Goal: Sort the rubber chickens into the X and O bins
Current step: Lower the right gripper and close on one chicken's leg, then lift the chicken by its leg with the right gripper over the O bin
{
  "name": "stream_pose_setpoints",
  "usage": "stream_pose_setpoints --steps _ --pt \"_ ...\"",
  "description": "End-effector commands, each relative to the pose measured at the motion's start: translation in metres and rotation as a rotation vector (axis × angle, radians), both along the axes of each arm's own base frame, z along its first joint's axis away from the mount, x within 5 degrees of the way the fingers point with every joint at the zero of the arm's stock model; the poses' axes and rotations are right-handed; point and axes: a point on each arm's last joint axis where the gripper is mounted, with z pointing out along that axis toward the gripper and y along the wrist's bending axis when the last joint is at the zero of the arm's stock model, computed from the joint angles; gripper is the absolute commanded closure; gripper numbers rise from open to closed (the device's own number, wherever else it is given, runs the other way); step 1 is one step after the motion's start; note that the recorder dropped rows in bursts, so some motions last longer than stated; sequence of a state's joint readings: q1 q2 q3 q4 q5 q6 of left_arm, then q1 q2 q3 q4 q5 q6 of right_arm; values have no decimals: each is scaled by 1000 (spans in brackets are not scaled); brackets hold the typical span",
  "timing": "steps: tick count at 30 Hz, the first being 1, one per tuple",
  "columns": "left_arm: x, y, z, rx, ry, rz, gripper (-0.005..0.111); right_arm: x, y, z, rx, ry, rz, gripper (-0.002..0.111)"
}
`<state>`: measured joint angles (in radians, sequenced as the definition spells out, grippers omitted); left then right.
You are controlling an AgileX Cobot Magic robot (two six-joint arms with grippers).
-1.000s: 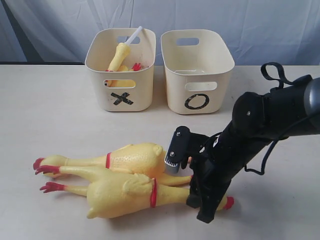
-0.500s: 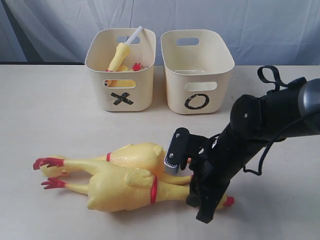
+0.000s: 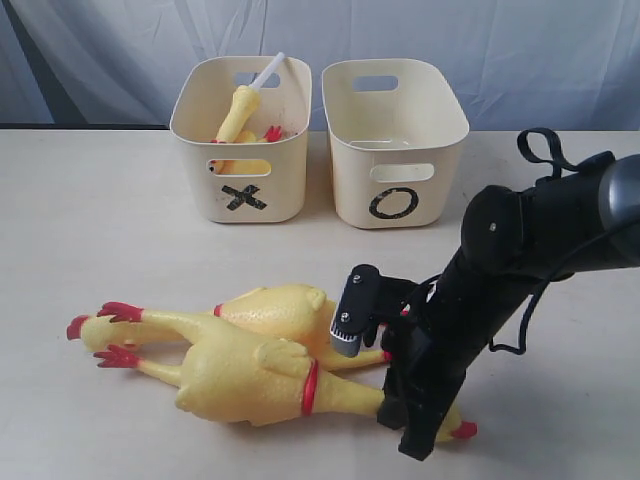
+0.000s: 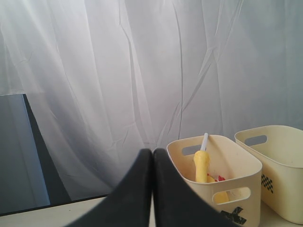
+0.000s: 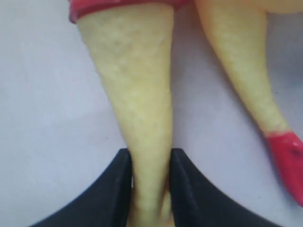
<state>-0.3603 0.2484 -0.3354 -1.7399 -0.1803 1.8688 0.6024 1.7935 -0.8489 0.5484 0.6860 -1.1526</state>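
Two fat rubber chickens lie side by side on the table, the front one and the rear one, red feet to the left. My right gripper is shut on the front chicken's neck, with the black fingers pressing both sides. The rear chicken's neck and red beak lie beside it. A slim chicken stands in the X bin. The O bin holds no chicken that I can see. My left gripper is shut on nothing, raised, facing the X bin.
The two bins stand side by side at the back of the cream table, before a pale curtain. The right arm leans in from the right edge, a black cable looping over it. The O bin shows a checkered mark in the left wrist view.
The right gripper has pulled the front chicken's neck toward the front right. That chicken has swung, its feet sliding up against the rear chicken's legs. The rear chicken shifted slightly.
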Motion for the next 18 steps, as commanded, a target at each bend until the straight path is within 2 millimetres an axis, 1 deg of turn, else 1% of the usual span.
stream_pose_setpoints --steps 1,10,18 --pt "-1 0 -2 -6 2 -1 107 -10 -1 12 24 75 8 109" --pt "-1 0 -2 -6 2 -1 107 -20 5 46 168 107 -62 109" --pt "-1 0 -2 -6 2 -1 107 -26 10 68 288 156 -129 109"
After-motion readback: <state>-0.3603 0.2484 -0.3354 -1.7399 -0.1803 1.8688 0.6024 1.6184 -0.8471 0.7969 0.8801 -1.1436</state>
